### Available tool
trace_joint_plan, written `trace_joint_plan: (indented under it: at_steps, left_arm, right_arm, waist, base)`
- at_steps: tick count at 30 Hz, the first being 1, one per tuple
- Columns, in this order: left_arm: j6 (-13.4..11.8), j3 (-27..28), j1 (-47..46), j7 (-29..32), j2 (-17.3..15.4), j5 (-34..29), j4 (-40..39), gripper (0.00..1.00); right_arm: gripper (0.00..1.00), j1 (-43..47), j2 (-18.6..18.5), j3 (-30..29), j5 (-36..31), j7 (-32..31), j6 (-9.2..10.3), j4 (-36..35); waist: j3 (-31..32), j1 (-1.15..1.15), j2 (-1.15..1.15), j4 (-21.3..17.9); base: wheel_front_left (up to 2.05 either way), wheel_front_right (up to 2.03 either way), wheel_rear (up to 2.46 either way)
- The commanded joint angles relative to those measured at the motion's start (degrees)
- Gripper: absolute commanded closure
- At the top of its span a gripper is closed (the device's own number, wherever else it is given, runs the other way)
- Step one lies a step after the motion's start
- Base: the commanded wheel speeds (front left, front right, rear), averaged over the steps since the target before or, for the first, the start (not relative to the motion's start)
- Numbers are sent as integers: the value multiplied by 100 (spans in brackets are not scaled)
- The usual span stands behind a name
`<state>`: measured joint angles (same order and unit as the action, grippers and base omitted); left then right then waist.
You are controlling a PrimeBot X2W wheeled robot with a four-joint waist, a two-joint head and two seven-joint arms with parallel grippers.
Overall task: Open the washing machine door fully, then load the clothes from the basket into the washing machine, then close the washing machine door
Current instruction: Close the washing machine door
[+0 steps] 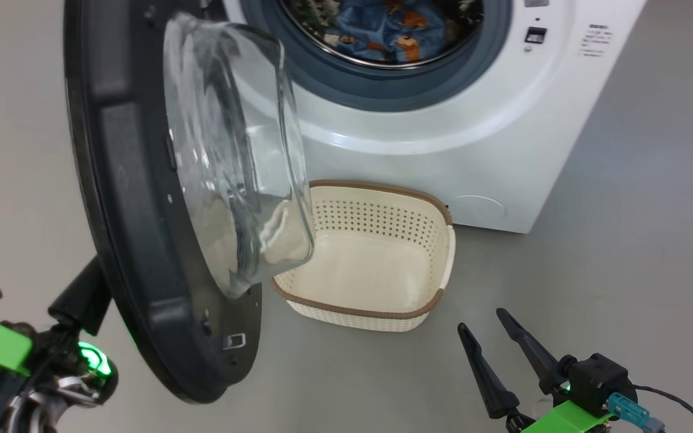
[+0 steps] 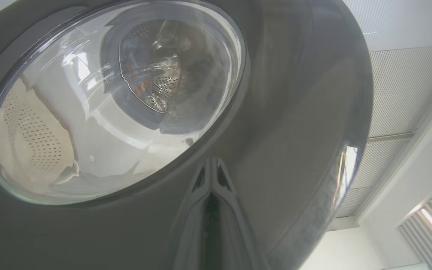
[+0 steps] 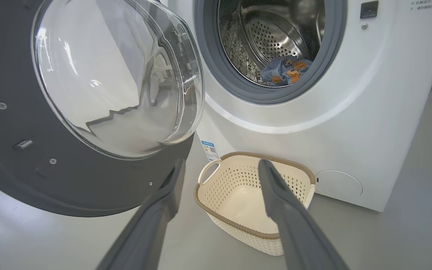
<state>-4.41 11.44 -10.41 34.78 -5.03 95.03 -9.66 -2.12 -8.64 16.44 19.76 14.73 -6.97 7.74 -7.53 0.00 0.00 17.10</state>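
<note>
The washing machine door (image 1: 124, 180) stands partly open, its black rim and glass bowl in front of the white washing machine (image 1: 503, 120). The clothes (image 1: 388, 30), blue with orange figures, lie in the steel drum and show too in the right wrist view (image 3: 283, 73). The cream basket (image 1: 358, 313) sits empty on the floor below the opening. My left gripper (image 1: 91, 282) reaches behind the door; its shut fingertips (image 2: 211, 161) are up against the glossy outer face (image 2: 294, 112). My right gripper (image 1: 480, 320) is open and holds nothing, pointing at the basket (image 3: 238, 225) from short of it.
Grey floor (image 1: 623, 270) spreads to the right of the machine and in front of the basket. The door's inner rim (image 3: 88, 183) hangs over the floor to the left of the basket. A ceiling and a white wall (image 2: 407, 150) show past the door's edge.
</note>
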Motion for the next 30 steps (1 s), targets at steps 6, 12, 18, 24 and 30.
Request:
trace_joint_plan:
  at_steps: [6,12,18,24,30]
  left_arm:
    - [10,-228,-174,-283,69,-251,-236,100]
    - [117,-597,-440,-677,156,-505,8,100]
    - [222,-968,-860,-1189,201,-598,448,100]
    - [322,-1157,-1208,-1559,209,-658,964,100]
    - [455,-1240,-1505,-1857,212,-666,1458,100]
  right_arm:
    - [0,-20,65,72,-23,27,-52,-131]
    - [0,9,86,34,-28,27,-52,-130]
    - [0,46,109,54,-26,27,-52,-118]
    - [0,44,125,76,-21,27,-52,-104]
    - [0,85,151,80,2,27,-52,-84]
  waist:
    - [9,0,0,-505]
    - [82,0,0,-957]
    - [148,0,0,-1476]
    - [170,0,0,-1852]
    - [208,0,0,-2240]
  base:
    - [0,0,0]
    - [0,0,0]
    - [0,0,0]
    - [0,0,0]
    - [0,0,0]
